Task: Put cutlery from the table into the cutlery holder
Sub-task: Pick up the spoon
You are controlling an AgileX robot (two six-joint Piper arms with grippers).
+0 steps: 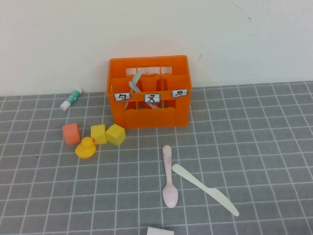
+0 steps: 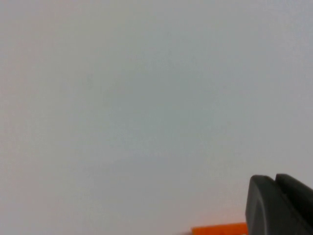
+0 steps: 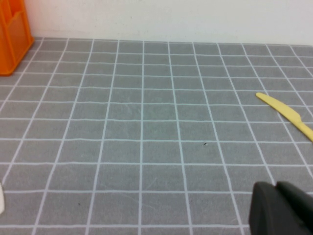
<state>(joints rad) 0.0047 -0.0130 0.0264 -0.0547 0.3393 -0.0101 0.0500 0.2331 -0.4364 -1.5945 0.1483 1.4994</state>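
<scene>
Lying on the grey desk (image 1: 254, 147) at lower centre of the high view, the pink spoon (image 1: 168, 177) runs nearly vertical, bowl toward the bottom edge, while the cream knife (image 1: 203, 181) beside it slants from upper left down to lower right. At upper centre, the orange holder (image 1: 149, 90) has a mint-green spoon (image 1: 134, 81) leaning in its left compartment. Neither arm appears in that view; the left tool (image 2: 281, 205) and right tool (image 3: 283, 210) each show at their own view's lower right corner, fingers pressed together on nothing.

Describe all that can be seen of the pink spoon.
The pink spoon is one slim pale piece that looks like plastic. It lies flat on the table, in front of the holder, bowl toward the camera, handle toward the holder. The knife lies just beside it; whether they touch is unclear.
</scene>
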